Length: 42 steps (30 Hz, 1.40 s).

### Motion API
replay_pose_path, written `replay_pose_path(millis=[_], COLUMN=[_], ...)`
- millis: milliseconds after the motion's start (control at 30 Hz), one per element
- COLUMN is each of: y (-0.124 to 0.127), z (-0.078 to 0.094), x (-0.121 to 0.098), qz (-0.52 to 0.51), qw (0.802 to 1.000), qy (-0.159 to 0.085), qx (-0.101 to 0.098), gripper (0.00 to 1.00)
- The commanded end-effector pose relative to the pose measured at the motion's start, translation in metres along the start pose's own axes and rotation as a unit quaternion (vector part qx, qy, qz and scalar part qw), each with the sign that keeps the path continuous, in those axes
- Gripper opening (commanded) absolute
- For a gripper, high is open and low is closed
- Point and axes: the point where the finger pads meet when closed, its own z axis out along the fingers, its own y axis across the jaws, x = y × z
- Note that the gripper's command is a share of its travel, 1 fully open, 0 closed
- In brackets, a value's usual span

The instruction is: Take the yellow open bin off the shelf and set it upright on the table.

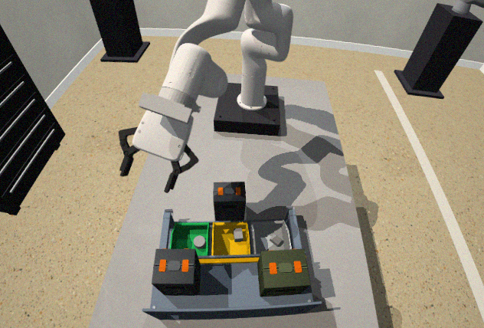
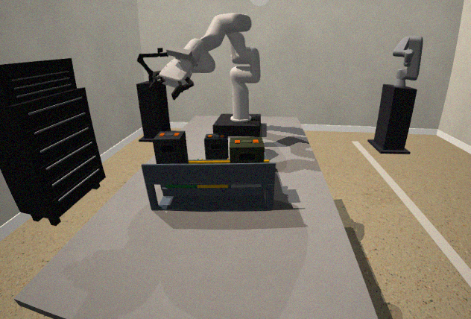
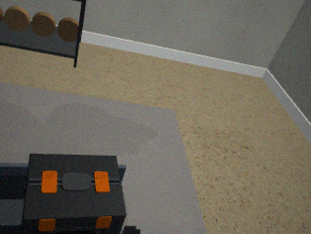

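Observation:
The yellow open bin stands in the middle of the shelf, with a grey part inside it. A green bin is to its left and a grey bin to its right, each holding a grey part. My gripper is open and empty. It hangs high over the table's left edge, well back from the shelf, and also shows in the exterior view. One fingertip just shows at the bottom edge of the wrist view.
A dark closed case and an olive case sit on the shelf's top, left and right. A black case stands on the table just behind the yellow bin. The wrist view shows a dark case with orange latches.

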Motion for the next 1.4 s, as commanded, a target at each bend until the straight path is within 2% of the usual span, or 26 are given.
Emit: replay_pose_path(millis=[0,67,1067,1367], y=[0.004,0.004,0.024,0.024], z=[-0.011,-0.011,-0.072,-0.074], x=[-0.006,-0.006,-0.057,-0.059], qz=[0.0,0.0,0.0,0.0], qw=[1.0,1.0,1.0,1.0], qy=[0.012,0.012,0.011,0.011], qx=[0.026,0.026,0.026,0.026], gripper=[1.0,1.0,1.0,1.0])
